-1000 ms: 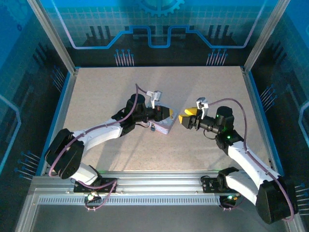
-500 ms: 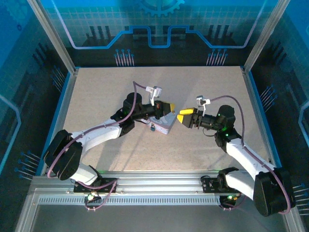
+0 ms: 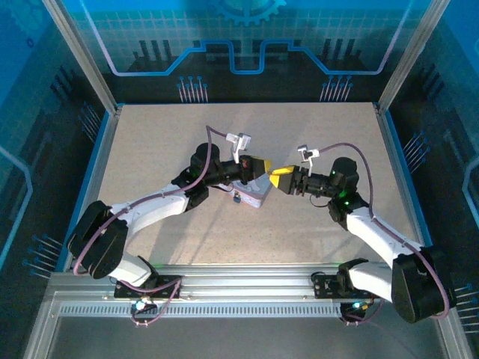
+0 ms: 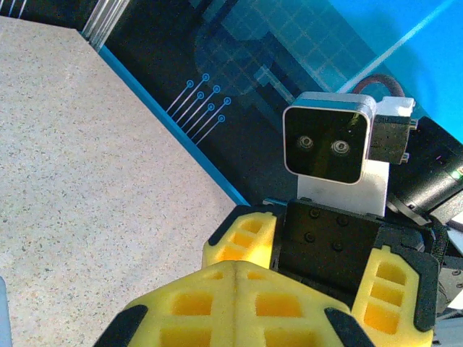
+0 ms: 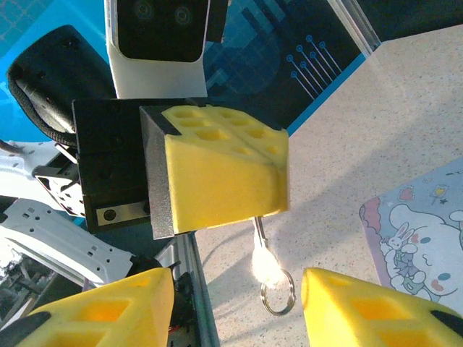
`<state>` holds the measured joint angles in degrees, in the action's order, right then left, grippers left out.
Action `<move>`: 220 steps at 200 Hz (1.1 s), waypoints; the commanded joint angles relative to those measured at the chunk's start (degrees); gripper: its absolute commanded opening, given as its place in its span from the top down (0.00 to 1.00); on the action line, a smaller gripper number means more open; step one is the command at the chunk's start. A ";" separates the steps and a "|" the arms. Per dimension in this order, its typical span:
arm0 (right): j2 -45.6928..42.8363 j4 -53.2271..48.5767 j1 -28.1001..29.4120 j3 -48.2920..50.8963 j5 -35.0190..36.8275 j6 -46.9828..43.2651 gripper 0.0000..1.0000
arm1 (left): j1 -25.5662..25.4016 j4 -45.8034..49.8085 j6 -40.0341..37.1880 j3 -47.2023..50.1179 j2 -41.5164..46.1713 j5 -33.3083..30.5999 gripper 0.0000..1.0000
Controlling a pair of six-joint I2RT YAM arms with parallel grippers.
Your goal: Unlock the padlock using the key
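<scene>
We see the padlock (image 3: 236,197) low on the table (image 3: 322,134), just beside the near-left edge of the cartoon tin (image 3: 256,196); too small to tell if they touch. Past the tin, the right gripper (image 3: 281,178) has its jaws spread wide, nothing clamped, tips facing the left gripper (image 3: 260,165). The left one is pinched tight on the key (image 5: 262,262), which hangs below its pads with a split ring (image 5: 277,298) at the bottom.
</scene>
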<state>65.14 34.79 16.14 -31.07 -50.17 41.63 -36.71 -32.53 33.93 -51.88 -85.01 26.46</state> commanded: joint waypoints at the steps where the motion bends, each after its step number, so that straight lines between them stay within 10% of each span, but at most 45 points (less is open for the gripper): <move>1: 0.85 1.42 1.33 -2.15 -0.31 -0.06 0.53 | -0.36 -2.62 -0.82 -0.43 1.25 1.06 1.00; 164: -0.60 -4.13 0.19 -2.22 2.86 -1.80 1.00 | -0.38 -2.30 -1.53 -0.03 1.89 0.74 1.00; 220: -0.99 -22.05 0.17 -5.24 4.89 -13.30 1.00 | -0.28 7.80 -7.56 0.60 7.05 -4.57 0.44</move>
<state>65.04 22.94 16.75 -33.71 -46.68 35.22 -36.93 -30.22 31.11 -51.86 -82.54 25.41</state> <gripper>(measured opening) 0.049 0.500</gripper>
